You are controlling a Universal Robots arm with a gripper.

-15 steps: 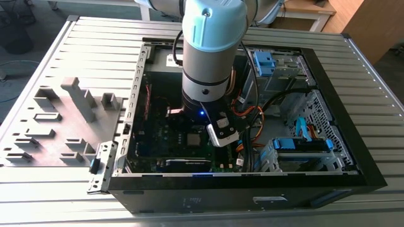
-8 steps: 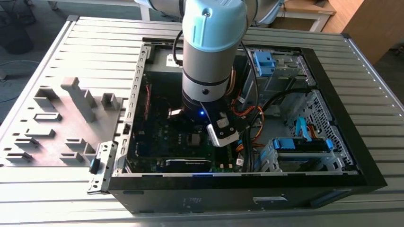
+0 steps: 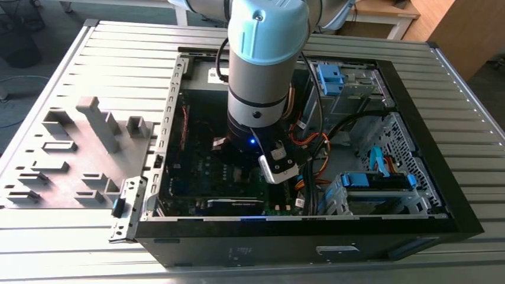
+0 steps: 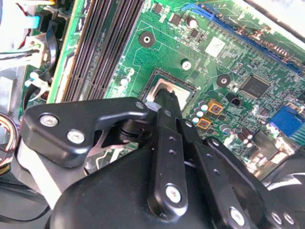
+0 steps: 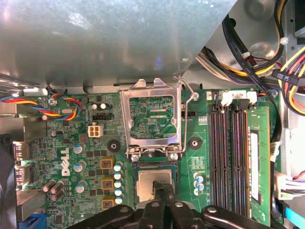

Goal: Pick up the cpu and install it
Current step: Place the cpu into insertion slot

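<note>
We note pincer (image 5: 162, 187) clenched, tips at cpu (image 5: 147, 183) lying flat in socket (image 5: 135, 181); arm (image 3: 256, 89) mid-frame in exterior view, inside case (image 3: 197, 245).

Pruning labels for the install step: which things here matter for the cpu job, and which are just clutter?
Job: gripper, cpu, open socket frame.
Clutter: memory slots, cables, grey fixture tray, blue drive caddy.

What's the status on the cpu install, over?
Status: gripper shut, tips down over the cpu socket. The cpu lies in the socket under the tips; contact unclear. Retention frame hinged open, nothing blocking.
</note>
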